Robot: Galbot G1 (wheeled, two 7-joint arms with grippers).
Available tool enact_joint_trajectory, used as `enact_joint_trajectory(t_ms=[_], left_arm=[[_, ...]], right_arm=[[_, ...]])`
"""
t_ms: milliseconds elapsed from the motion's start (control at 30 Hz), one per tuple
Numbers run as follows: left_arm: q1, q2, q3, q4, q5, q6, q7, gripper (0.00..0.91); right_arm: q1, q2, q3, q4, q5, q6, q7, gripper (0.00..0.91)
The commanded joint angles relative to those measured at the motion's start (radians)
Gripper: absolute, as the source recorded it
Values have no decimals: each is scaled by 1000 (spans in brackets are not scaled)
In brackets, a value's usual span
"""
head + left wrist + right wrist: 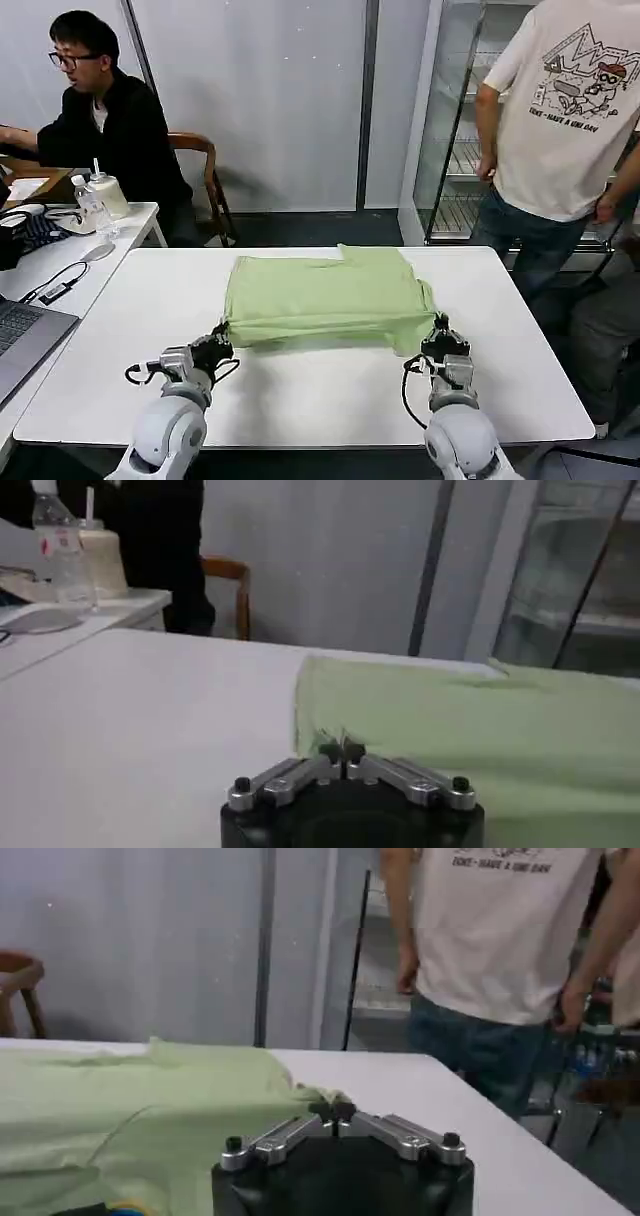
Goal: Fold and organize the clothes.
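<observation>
One pale lime-green T-shirt [325,297] is laid at the centre of the white table [300,400], already folded over into a rough rectangle. Its two near corners are pinched so the hem can be lifted evenly: the left gripper [214,350], at lower left of the head view, is clenched on the near-left corner, and the right gripper [441,343], at lower right, on the near-right corner (each wrist view shows the fingertips met on cloth). Two grippers are counted, one garment. Another fold looks likely next.
</observation>
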Motion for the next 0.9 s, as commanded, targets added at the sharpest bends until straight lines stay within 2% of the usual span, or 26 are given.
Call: enact_joint_trajectory(t_ms=[33, 300, 900], left_arm=[[-109, -7, 30, 84, 0, 0, -1, 20], [-145, -19, 52, 133, 9, -4, 1, 20], [-158, -31, 70, 201, 23, -30, 15, 20]], right_arm=[[112, -15, -3, -99, 12, -3, -11, 0], [163, -4, -27, -147, 31, -13, -19, 0], [118, 79, -44, -239, 24, 21, -27, 0]])
